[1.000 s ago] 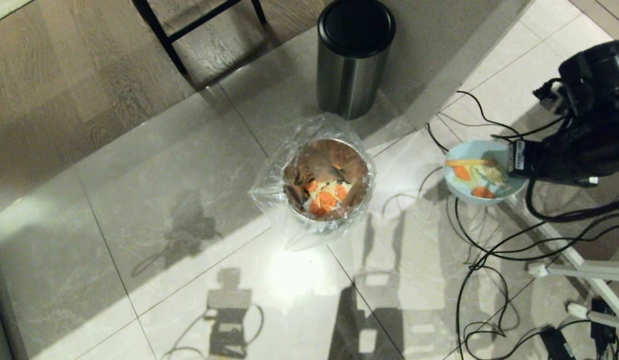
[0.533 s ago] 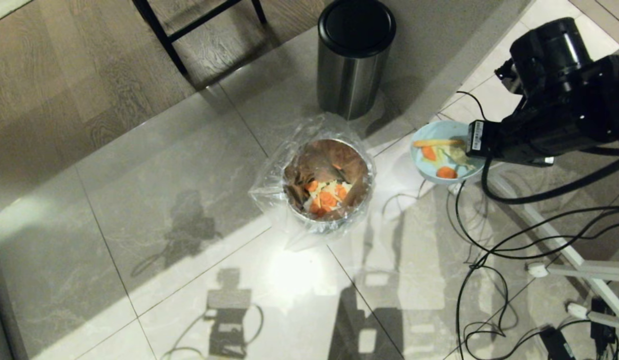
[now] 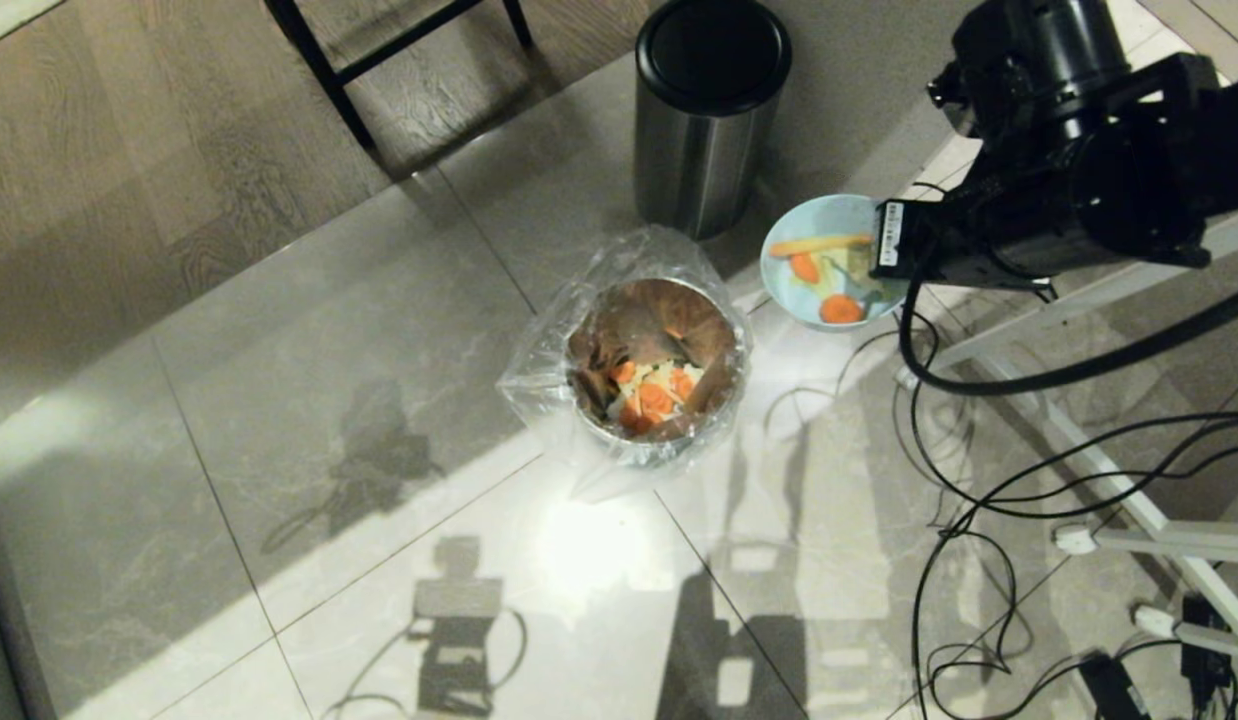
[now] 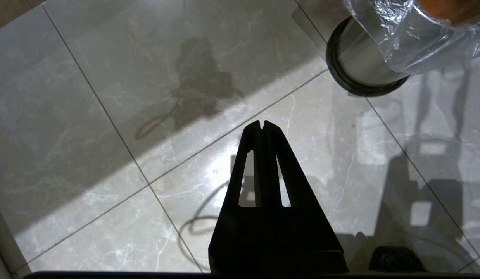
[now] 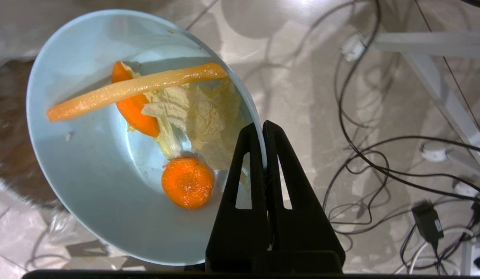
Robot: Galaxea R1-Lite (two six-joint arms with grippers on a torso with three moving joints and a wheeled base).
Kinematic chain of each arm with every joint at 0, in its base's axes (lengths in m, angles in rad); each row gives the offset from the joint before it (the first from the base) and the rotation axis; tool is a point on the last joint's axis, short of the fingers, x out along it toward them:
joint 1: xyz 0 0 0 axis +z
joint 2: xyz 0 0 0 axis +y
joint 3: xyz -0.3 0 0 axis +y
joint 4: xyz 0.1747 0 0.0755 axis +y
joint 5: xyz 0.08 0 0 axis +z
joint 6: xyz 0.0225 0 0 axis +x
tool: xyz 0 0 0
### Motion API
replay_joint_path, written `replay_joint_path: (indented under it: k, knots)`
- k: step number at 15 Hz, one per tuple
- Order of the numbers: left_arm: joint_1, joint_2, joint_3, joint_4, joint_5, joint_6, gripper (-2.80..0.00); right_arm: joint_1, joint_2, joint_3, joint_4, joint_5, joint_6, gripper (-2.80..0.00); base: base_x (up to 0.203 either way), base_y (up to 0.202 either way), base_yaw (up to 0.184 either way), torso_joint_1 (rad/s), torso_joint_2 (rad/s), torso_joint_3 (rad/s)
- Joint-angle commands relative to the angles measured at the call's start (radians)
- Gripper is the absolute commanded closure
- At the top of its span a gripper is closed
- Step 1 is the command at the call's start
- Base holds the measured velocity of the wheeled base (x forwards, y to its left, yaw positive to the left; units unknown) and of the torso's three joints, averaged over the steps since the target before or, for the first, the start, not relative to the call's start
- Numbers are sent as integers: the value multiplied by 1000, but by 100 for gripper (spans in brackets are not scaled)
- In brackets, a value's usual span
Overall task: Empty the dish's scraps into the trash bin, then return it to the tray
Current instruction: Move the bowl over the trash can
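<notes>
The right end effector is clenched on the rim of the pale-blue dish, held in the air with carrot and cabbage scraps inside. The lined trash bin stands on the floor below and to its left. The left end effector is clenched and empty above the floor tiles.

- The trash bin is stood on the floor, near the middle of the tiled area.
- Scraps are piled inside the trash bin.
- A lidded bin is placed behind the trash bin, close to it.
- The dish is held above the floor, to the right of and slightly behind the trash bin, just beside its rim.
- The dish is pinched at its right rim by the right gripper.
- Vegetable pieces are lain in the dish.
- Cables are spread over the floor at the right edge.
- The left gripper is hung over the floor, in front of the trash bin.
</notes>
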Motion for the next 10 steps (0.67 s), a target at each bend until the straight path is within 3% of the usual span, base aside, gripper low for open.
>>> replay_joint_path:
  k: [1, 3, 10]
  knots:
    - [0, 1, 0, 0, 0, 1, 0, 37, 4, -3, -1, -11, -7, 0, 0, 0, 0, 0, 0, 0]
    - [0, 1, 0, 0, 0, 1, 0, 61, 10, -4, -51, -13, -97, 0, 0, 0, 0, 0, 0, 0]
    - [0, 1, 0, 0, 0, -1, 0, 65, 91, -5, -423, -6, -618, 0, 0, 0, 0, 0, 0, 0]
